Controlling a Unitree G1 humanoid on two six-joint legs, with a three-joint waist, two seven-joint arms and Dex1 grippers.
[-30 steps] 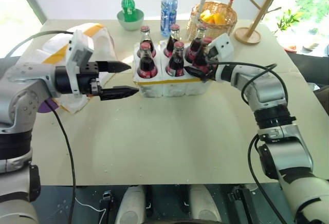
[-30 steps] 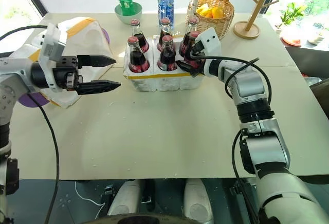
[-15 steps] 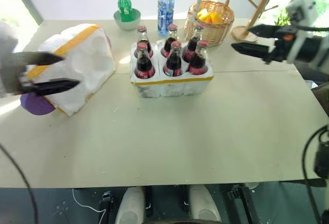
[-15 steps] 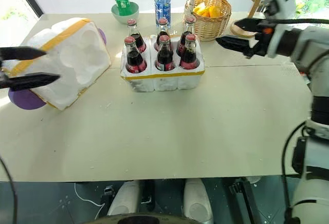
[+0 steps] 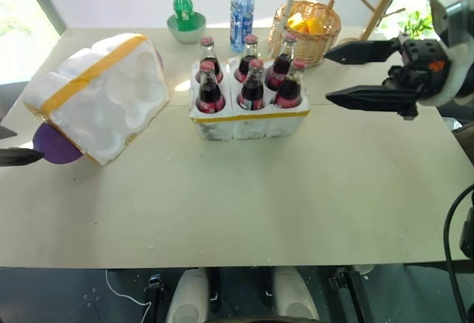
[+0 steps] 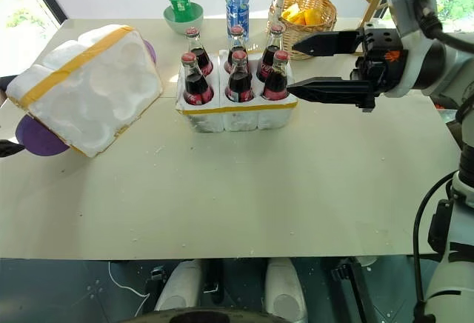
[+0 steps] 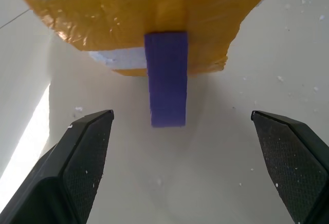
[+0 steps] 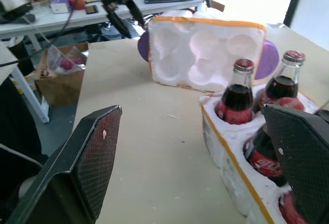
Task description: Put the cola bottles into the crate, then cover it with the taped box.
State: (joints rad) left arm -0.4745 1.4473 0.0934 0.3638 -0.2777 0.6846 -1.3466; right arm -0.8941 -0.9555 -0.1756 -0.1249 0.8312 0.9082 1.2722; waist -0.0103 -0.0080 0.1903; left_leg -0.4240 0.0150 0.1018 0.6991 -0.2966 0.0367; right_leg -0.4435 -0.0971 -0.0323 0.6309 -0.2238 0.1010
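Several cola bottles (image 5: 252, 90) with red caps stand in the wells of the crate (image 5: 250, 124), a low white foam tray with a yellow band, at mid-table. The taped box (image 5: 100, 97) lies tilted at the left, its moulded hollow side turned toward the crate. My right gripper (image 6: 290, 64) hovers open and empty, just right of the crate and above the table, pointing toward the bottles. My left gripper (image 7: 181, 115) is open and empty at the far left, facing the taped end of the box (image 7: 154, 18), apart from it.
A purple tab sticks out from the box's near-left end. Along the back edge are a green soda bottle in a bowl (image 5: 185, 13), a blue-capped water bottle (image 5: 242, 8), a wicker basket (image 5: 311, 27) and a wooden rack (image 6: 370, 1).
My right gripper has left the front-right bottle, risen and pulled back to the right, wide open. My left gripper has swung from beside the crate out past the box's left end.
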